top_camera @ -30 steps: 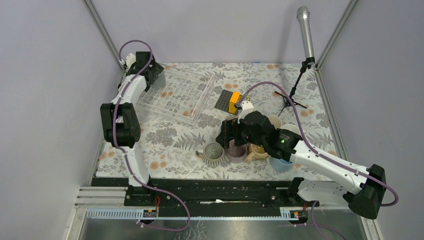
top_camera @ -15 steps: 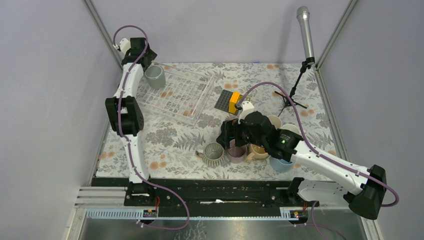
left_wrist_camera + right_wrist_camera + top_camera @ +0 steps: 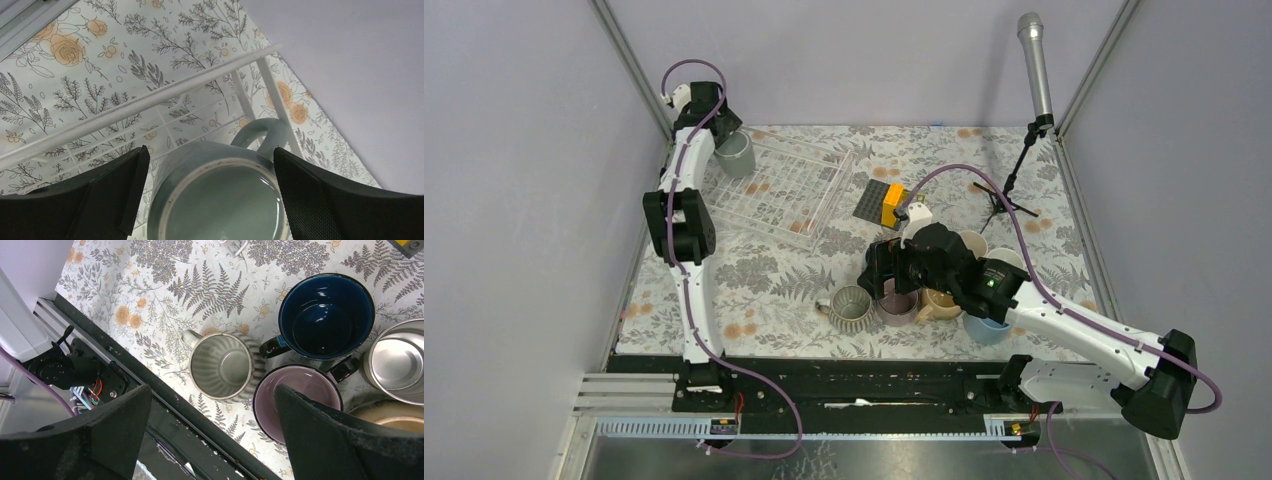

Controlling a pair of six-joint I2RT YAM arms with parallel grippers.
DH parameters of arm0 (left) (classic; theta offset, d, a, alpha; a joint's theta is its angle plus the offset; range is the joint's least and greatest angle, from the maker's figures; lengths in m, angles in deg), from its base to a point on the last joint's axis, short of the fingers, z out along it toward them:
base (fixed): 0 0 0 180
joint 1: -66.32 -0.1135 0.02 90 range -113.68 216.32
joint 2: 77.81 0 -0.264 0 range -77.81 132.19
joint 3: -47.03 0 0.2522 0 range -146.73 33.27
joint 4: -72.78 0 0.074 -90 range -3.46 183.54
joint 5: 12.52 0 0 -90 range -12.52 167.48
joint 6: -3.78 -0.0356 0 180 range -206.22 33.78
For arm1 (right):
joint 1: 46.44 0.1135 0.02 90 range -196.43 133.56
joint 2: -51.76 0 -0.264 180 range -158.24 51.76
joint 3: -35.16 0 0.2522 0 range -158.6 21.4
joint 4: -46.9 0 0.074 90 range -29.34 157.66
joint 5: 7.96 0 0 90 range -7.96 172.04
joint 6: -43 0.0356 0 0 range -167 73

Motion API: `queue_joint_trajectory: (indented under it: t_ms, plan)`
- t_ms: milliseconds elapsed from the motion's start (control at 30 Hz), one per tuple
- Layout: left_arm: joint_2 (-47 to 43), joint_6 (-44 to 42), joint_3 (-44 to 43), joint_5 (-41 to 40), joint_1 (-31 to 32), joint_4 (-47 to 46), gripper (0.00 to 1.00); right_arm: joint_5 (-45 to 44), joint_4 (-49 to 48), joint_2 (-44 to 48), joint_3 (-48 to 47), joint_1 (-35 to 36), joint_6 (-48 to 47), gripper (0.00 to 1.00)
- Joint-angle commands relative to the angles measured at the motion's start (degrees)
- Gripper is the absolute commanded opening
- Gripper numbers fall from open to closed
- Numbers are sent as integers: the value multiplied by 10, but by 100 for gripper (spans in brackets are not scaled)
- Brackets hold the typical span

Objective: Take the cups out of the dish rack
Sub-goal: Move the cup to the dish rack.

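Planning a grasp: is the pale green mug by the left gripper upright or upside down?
Upside down: the pale green mug has its open mouth facing down.

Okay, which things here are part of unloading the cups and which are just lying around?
Job: dish rack, pale green mug at its corner, ribbed mug, mauve mug, navy mug, steel mug.
Lying about: studded plate, yellow block, microphone.
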Motion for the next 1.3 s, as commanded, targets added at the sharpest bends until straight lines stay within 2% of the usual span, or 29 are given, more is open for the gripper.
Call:
queue_joint_trajectory:
  t_ms: [0,133,333,633,733,767,900,1267]
  plan:
    - [9,-12,-25,21,-6,-4,99,5,-3,0,-17,-5,5,100]
    - [-10,3,11,35,-3,-9,99,4,-3,-5,-20,-5,5,100]
    - [-83,44,124,53,0,-65,99,8,-3,-12,-24,-5,5,100]
    - [-131,89,181,80,8,-84,99,4,-3,1,-15,-5,8,100]
    - [-153,102,213,84,11,-93,99,4,-3,5,-13,-5,8,100]
    - [-181,117,255,83,16,-113,99,5,-4,8,-12,-5,8,100]
    - [-216,137,317,78,22,-140,99,7,-4,10,-10,-4,9,100]
    - [-284,194,421,78,36,-196,99,11,-5,14,-4,-5,10,100]
